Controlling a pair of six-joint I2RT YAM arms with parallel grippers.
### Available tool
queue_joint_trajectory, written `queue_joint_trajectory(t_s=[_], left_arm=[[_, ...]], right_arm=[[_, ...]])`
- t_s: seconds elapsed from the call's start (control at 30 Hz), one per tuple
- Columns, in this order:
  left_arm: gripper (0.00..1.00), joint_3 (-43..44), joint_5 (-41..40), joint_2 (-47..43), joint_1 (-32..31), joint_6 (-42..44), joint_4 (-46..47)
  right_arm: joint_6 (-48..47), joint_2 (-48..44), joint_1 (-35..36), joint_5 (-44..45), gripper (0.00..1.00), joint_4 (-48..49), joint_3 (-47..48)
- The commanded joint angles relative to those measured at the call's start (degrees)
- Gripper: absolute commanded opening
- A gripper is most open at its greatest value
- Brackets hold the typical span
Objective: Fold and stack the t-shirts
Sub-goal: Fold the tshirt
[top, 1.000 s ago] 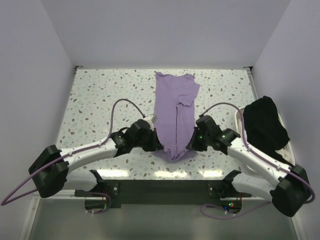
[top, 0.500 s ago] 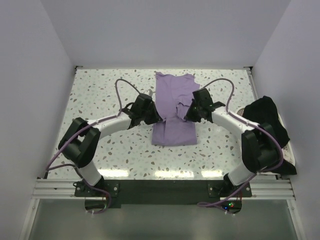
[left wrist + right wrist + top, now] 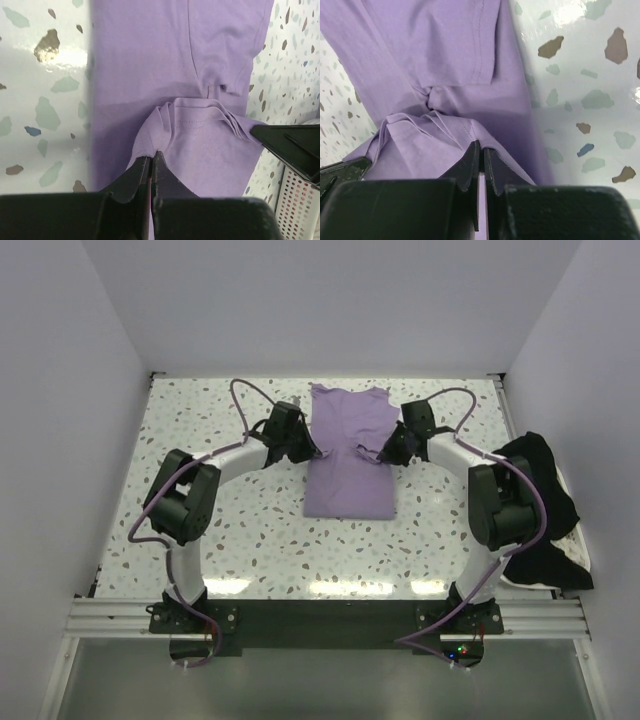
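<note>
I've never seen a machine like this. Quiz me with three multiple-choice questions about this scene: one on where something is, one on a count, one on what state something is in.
1. Where is the black shirt?
A) at the right edge of the table
B) in the far left corner
C) in the middle, between the arms

2. How many shirts are in view?
A) one
B) two
C) three

3. What are the left fingers and right fingers doing?
A) hanging open above bare tabletop
B) each shut on a bunched edge of the purple shirt
C) both shut on the black shirt

Answers:
1 A: it lies heaped at the right edge, apart from the purple one.
2 B: one purple, one black, no others.
3 B: each wrist view shows the tips pressed together with purple fabric pinched between them.
</note>
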Motion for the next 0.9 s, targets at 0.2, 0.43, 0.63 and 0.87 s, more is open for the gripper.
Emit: queue_joint_trajectory(t_s=[0.2, 0.43, 0.63, 0.87], left_arm=[[0.0, 5.9, 2.5, 3.6, 2.9, 3.2, 0.8], [0.23, 7.2, 4.9, 4.0, 4.2, 5.9, 2.3], [0.57, 6.5, 5.6, -0.7, 6.4, 10.5, 2.5], [0.43, 7.8, 5.5, -0.6, 2.2, 11.9, 2.5]], right_arm=[[-0.5, 2.9, -3.6, -4.6, 0.0, 3.9, 4.7], [-1.3, 3.3, -5.3, -7.0, 0.2, 4.9, 5.2], [-5.6, 1.7, -5.9, -6.8, 0.59, 0.2, 9.2], [-10.8, -1.2, 3.3, 4.0, 0.55, -2.6, 8.5]])
